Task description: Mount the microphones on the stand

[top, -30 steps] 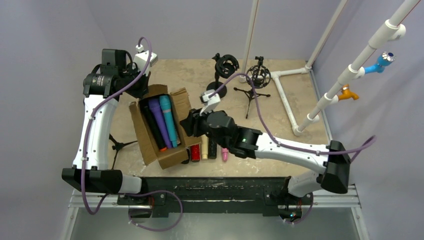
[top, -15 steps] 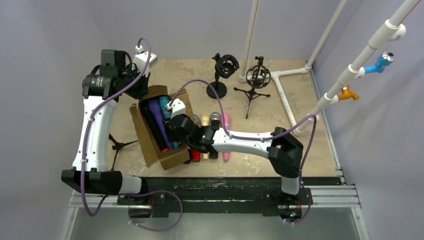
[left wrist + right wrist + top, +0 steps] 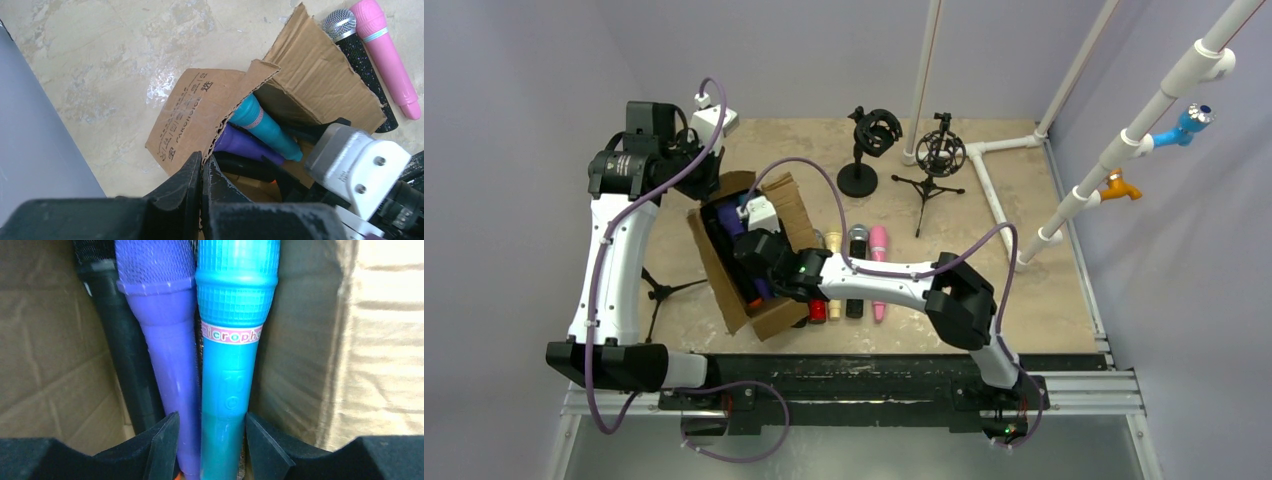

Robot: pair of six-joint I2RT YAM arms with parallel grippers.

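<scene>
**Top view.** Four microphones lie on the table (image 3: 1024, 300) just beside the box (image 3: 769, 318), at its 3 o'clock: one red microphone (image 3: 816, 311), one cream microphone (image 3: 834, 245), one silver-headed microphone (image 3: 857, 240) and one pink microphone (image 3: 879, 265). They lie parallel, long axes running 12 to 6. The three heads that show point to 12 o'clock. Two stands (image 3: 864, 150) (image 3: 939, 155) are upright at 12 o'clock of this row. My right arm folds at the elbow and reaches across the row toward 9 o'clock, with my right gripper (image 3: 746, 262) down inside the box. My left arm runs up the left side, and my left gripper (image 3: 707, 172) is at the box's far corner.

**Left wrist view.** My left gripper (image 3: 201, 172) is fully closed, pinching the edge of a flap of the box (image 3: 195, 115). One blue microphone (image 3: 265, 127) and one purple microphone (image 3: 245, 147) lie inside, heads toward 10 o'clock.

**Right wrist view.** Three microphones lie side by side in the box (image 3: 50, 380): one dark microphone (image 3: 125, 365), the purple microphone (image 3: 167, 340) and the blue microphone (image 3: 232, 365). Their heads are at 12 o'clock and their bodies run to 6. My right gripper (image 3: 210, 440) is partly open and straddles the blue microphone's lower body. It grips nothing.
</scene>
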